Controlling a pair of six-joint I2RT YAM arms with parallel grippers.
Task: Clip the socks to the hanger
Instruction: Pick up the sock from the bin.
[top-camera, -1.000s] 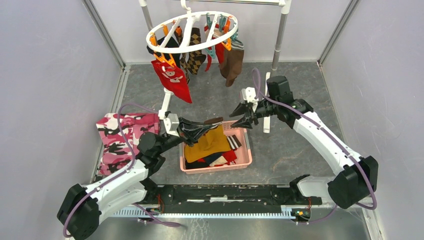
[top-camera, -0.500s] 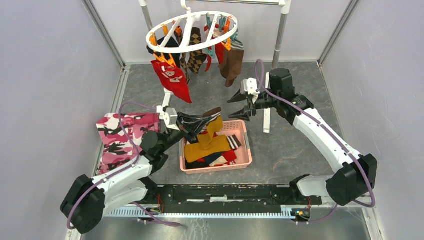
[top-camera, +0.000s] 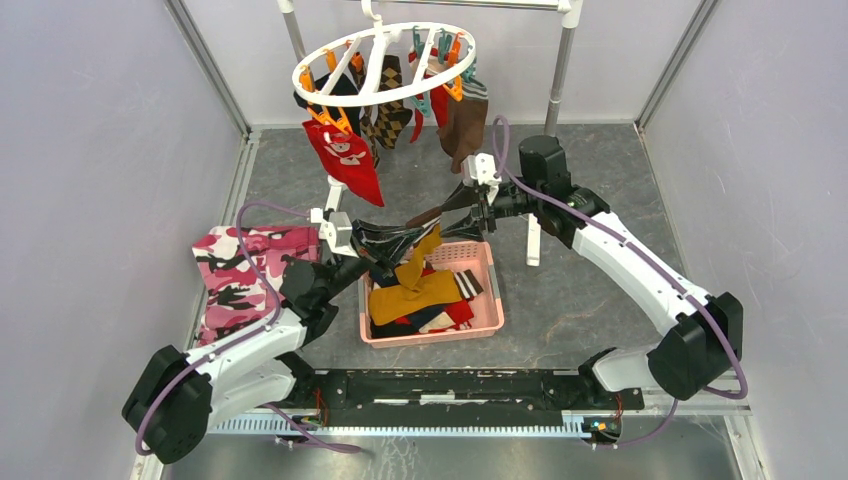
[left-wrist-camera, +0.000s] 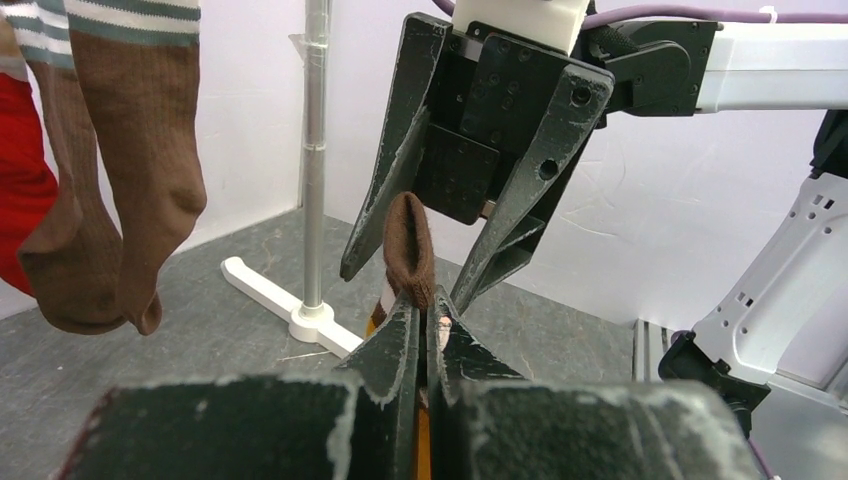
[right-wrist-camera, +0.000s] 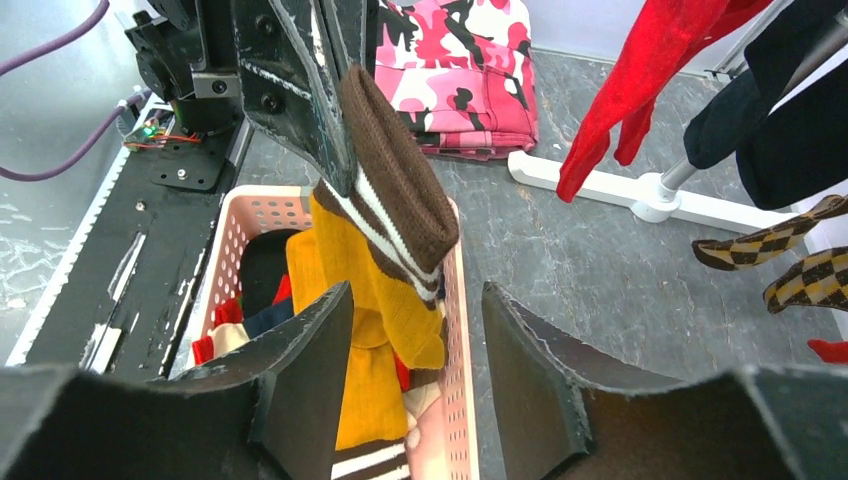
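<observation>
While mustard sock (top-camera: 426, 256) is pinched by left gripper (top-camera: 404, 241) above basket (top-camera: 495, 300), handover is judged underway, top view. Left wrist: brown cuff (left-wrist-camera: 408, 240) is straddled by right gripper (left-wrist-camera: 403, 288), fingers (left-wrist-camera: 540, 180) wide. Right wrist: closing on cuff is needed next.

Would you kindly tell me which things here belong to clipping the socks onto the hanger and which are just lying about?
Part of the job:
hanger
metal pole rack
clipped socks
mustard sock with a brown cuff, pinched by the left gripper
right gripper, open astride that cuff
spare socks in the pink basket

Just lying about:
camouflage cloth
</observation>
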